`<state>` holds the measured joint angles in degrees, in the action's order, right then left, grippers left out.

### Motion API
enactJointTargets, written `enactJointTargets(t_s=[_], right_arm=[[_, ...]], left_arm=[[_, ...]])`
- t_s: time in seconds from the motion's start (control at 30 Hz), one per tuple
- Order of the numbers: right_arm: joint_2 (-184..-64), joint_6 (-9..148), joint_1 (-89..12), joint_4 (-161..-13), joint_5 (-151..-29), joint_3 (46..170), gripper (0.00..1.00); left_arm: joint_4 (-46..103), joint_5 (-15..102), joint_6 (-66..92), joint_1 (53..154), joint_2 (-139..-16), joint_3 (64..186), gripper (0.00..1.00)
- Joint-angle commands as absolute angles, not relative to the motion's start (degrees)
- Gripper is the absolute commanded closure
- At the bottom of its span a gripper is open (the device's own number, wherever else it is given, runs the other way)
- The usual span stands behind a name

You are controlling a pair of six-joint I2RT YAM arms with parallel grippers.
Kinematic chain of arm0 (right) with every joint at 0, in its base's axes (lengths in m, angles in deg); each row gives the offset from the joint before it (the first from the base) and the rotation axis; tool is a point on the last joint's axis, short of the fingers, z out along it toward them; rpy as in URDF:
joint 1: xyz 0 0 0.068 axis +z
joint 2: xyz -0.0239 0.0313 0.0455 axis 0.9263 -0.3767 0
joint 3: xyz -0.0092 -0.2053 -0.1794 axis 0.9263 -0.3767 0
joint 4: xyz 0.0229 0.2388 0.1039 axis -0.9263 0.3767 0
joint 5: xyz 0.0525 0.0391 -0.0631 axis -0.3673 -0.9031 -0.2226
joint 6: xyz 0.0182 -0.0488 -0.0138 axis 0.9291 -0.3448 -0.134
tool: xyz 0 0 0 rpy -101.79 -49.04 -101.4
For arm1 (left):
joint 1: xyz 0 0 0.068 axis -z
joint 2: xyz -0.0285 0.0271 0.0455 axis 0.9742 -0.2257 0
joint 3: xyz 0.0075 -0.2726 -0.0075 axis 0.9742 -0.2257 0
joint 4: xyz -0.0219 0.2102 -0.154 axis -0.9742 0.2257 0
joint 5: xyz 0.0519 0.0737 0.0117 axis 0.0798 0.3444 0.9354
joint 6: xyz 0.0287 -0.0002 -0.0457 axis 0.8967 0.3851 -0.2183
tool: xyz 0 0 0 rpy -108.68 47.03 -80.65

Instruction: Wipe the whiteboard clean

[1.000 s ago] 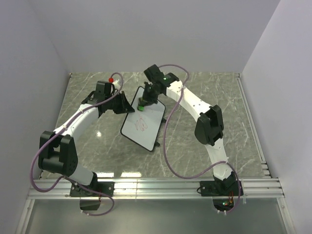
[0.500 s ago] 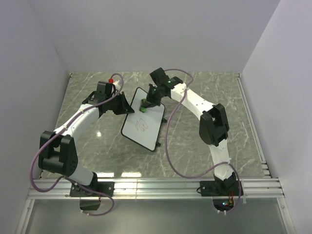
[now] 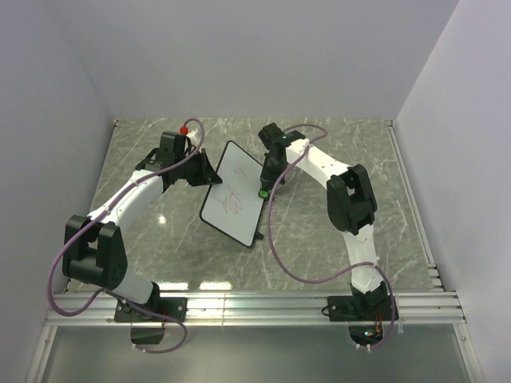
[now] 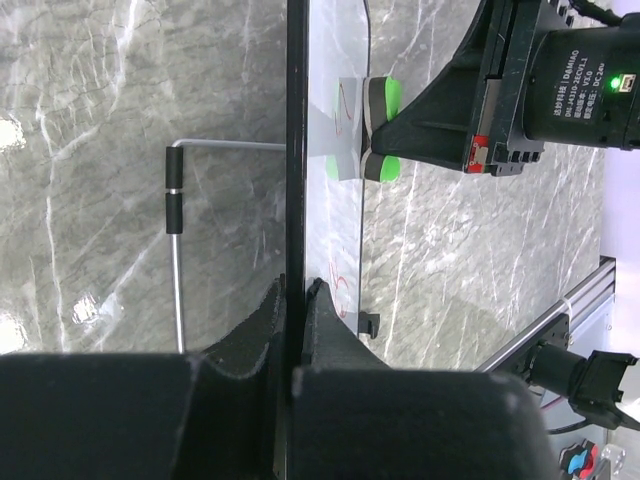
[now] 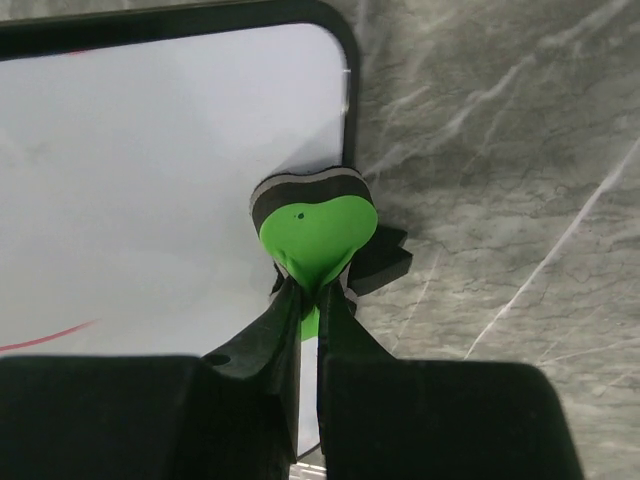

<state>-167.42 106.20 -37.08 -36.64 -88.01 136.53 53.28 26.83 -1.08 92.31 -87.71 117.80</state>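
Note:
The whiteboard [image 3: 234,195] stands tilted in the middle of the table, white with a black frame and red scribbles [image 3: 231,203] near its centre. My left gripper [image 3: 209,171] is shut on its left edge; the left wrist view shows the black frame [image 4: 296,150] pinched between the fingers. My right gripper [image 3: 266,185] is shut on the green eraser [image 3: 263,192] at the board's right edge. In the right wrist view the squeezed eraser [image 5: 315,225] sits on the board's edge below the rounded corner [image 5: 335,40], beside a black foot [image 5: 385,262].
A wire stand [image 4: 175,210] juts out behind the board. A small red knob sits on the left arm. A metal rail [image 3: 255,307] runs along the near edge. White walls close in the table at left, back and right.
My right gripper has swept the eraser from the board's upper left part across to its right edge. The board and left gripper have stayed put.

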Motion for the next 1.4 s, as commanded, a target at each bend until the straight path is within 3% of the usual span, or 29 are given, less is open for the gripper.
enactJointTargets(t_s=[0.0,0.37,0.63,0.93,1.37], right_arm=[[-170.26,105.08,-34.12,-32.59,-87.72,143.67,1.0],[-174.83,111.23,-30.69,-33.46,-96.42,168.75,1.0],[-173.43,109.65,-30.78,-34.6,-96.34,161.39,1.0],[-165.6,109.56,-37.71,-42.78,-95.11,136.25,1.0],[-175.1,110.26,-35.09,-32.41,-95.98,161.01,1.0]], left_arm=[[58.88,33.85,4.75,93.92,-88.99,117.07,0.99],[59.5,37.19,5.8,97.17,-88.99,116.99,1.0],[59.76,37.19,5.8,97.7,-88.29,117.07,1.0],[59.67,37.19,5.54,97.7,-86.53,115.85,1.0],[59.94,39.65,6.33,99.89,-85.65,115.67,1.0]])
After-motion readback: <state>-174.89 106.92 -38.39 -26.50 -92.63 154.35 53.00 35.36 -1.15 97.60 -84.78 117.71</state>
